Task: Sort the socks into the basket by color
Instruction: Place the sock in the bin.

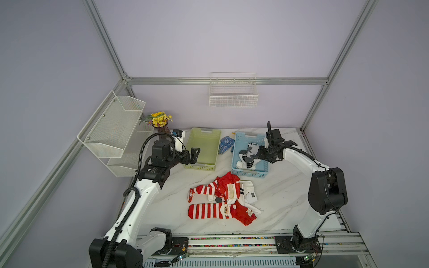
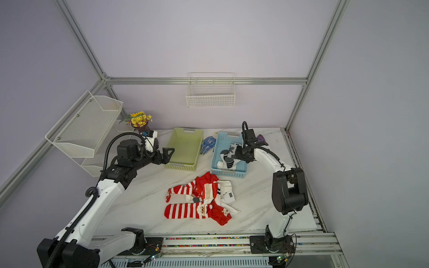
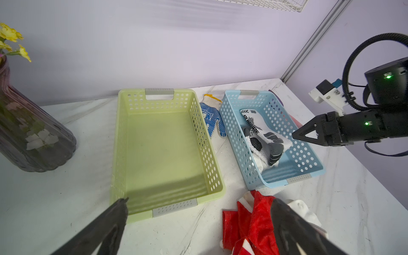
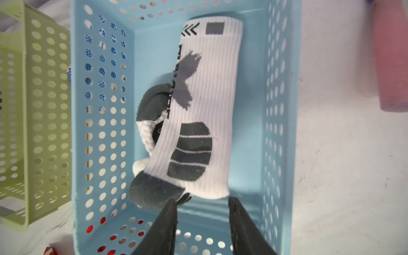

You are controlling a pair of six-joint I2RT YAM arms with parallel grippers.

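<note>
White ribbed sock [image 4: 209,99] in perforated blue plastic basket [image 4: 249,110]

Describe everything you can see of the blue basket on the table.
The blue basket is a rectangular pale-blue tub, plastic by its look, its walls pierced with rows of round holes, with a grey handle piece at each short end. It stands upright on the white marbled table, beside the green basket. White socks with grey and black marks lie on its floor. The right gripper hangs over it, jaws apart, holding nothing.
</note>
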